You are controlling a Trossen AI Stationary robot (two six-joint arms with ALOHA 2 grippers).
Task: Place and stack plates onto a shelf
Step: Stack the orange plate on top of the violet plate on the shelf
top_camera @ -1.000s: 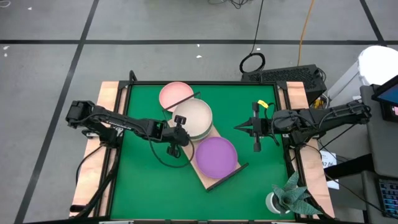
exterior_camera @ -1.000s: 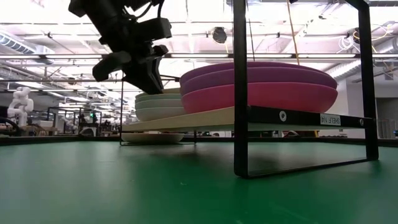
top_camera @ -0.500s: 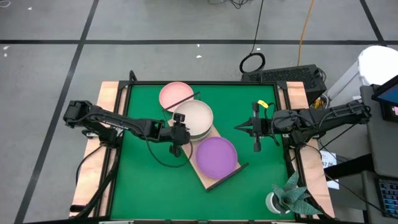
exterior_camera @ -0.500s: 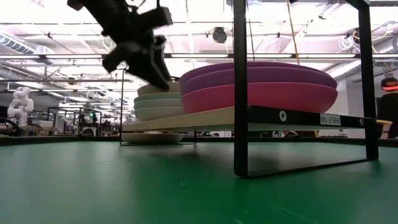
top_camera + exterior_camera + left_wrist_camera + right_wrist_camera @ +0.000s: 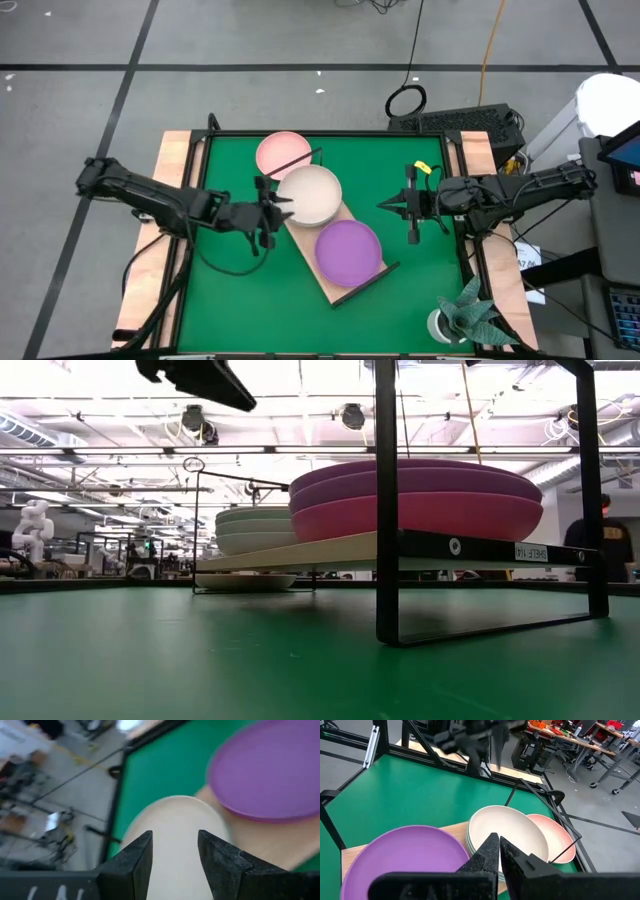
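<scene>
Beige plate — left claw alongside

The left arm reaches in from the left, its end effector held above the bench with fingers parted and empty. The right end effector hangs level, fingers pressed together.

shelf: angled | beige stack, purple stack on it | pink plate beneath

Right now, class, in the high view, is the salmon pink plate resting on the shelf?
No. The salmon pink plate lies on the green mat beside the shelf, partly tucked under the beige plate.
</scene>
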